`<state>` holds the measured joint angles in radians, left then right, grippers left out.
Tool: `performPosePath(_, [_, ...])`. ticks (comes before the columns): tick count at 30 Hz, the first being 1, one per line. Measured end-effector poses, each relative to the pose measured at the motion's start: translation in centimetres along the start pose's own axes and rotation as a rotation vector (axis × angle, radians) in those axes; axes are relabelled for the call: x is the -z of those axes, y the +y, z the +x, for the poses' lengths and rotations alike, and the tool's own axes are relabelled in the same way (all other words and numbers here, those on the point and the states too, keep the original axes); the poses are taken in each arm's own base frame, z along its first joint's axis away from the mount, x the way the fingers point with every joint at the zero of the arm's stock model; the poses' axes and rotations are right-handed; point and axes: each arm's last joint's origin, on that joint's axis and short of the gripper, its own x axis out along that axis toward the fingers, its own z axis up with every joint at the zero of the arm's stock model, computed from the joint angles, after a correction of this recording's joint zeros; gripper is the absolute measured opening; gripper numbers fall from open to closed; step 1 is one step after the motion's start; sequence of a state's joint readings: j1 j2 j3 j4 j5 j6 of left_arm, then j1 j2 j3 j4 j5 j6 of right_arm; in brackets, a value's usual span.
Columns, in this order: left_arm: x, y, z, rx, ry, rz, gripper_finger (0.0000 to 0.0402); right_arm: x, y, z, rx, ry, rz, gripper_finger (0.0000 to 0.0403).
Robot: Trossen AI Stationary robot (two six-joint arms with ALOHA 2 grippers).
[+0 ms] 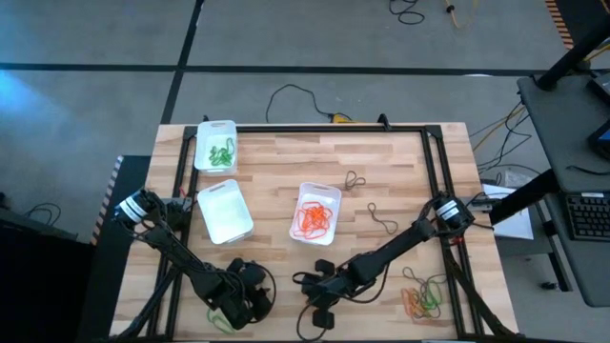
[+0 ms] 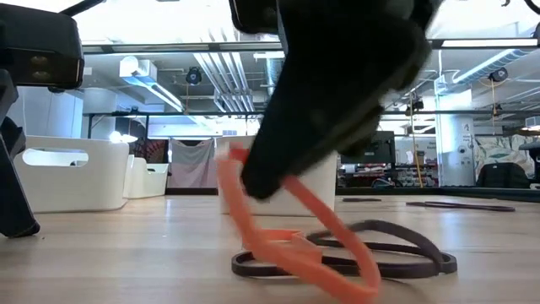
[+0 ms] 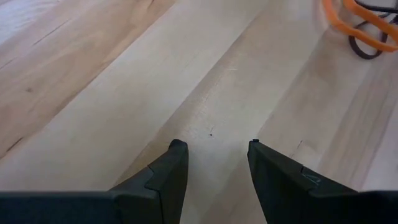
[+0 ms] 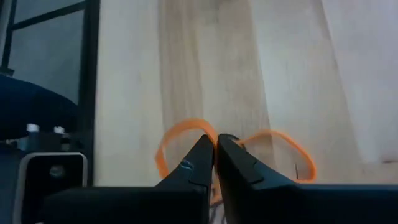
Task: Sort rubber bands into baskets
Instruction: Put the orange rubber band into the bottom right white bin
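Right arm: stretched from its base at the desk's right edge, running low toward the near middle, forearm slanting down to the wood.
Right tool (image 4: pixel 216 149): fingers pinched tight on a thin orange rubber band (image 4: pixel 186 134); the loop bulges out on either side of the closed tips. In the low view the orange band (image 2: pixel 295 228) hangs from the tool down to the wood, crossing a dark brown rubber band (image 2: pixel 405 245) that lies flat on the desk.
Left arm: reaching from its base at the left edge toward the near side, bent low, waiting beside the right tool.
Left tool (image 3: pixel 214 165): fingers parted with a moderate gap, nothing between them, bare pale wooden desk (image 3: pixel 124 81) under the tips.
Orange-band basket (image 1: pixel 315 211): small white translucent plastic tray at desk centre, holding a tangle of orange bands.
Green-band basket (image 1: pixel 215 145): matching white tray at the far left corner, green bands inside.
Third basket (image 1: pixel 225 211): white tray left of centre; contents, if any, cannot be made out.
Loose pile (image 1: pixel 423 297): orange and green bands heaped together at the near right.
Stray dark bands (image 1: pixel 382 219): two thin loops lying right of the centre basket, apart from it.
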<state>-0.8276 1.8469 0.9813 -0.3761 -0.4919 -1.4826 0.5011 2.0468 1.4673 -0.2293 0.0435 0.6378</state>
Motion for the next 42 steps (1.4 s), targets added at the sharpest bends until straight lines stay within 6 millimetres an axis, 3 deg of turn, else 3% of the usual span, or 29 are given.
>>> performPosePath(8, [0.0,-0.2,0.0,0.022,0.000,-0.012,0.0153,-3.8,2.1,-3.8,0.027,0.013,-0.079,0.0010])
performPosePath(12, [0.0,-0.3,0.0,0.032,-0.005,-0.018,0.0153,-6.0,2.2,-7.0,0.175,0.044,-0.149,0.0009])
performPosePath(15, [0.0,-0.6,0.1,0.052,-0.009,-0.029,0.0153,-7.6,0.9,-9.6,0.348,0.098,-0.179,0.0009])
performPosePath(20, [0.0,-1.4,-0.1,0.131,-0.016,-0.055,0.0153,-10.2,-3.9,-12.1,0.546,0.170,-0.148,0.0009])
performPosePath(26, [-0.1,-1.9,-0.2,0.179,-0.033,-0.052,0.0153,-12.3,-11.3,-11.0,0.524,0.180,-0.034,0.0009])
performPosePath(31, [0.1,-2.0,-0.3,0.189,-0.032,-0.059,0.0153,-11.4,-16.8,-8.7,0.503,0.175,0.097,0.0009])
performPosePath(36, [0.8,-2.1,-0.2,0.197,-0.025,-0.075,0.0153,-9.3,-19.2,-7.0,0.530,0.203,0.186,0.0027])
performPosePath(42, [0.7,-2.0,-0.1,0.191,-0.026,-0.074,0.0153,-8.6,-19.5,-6.6,0.544,0.209,0.244,0.0094])
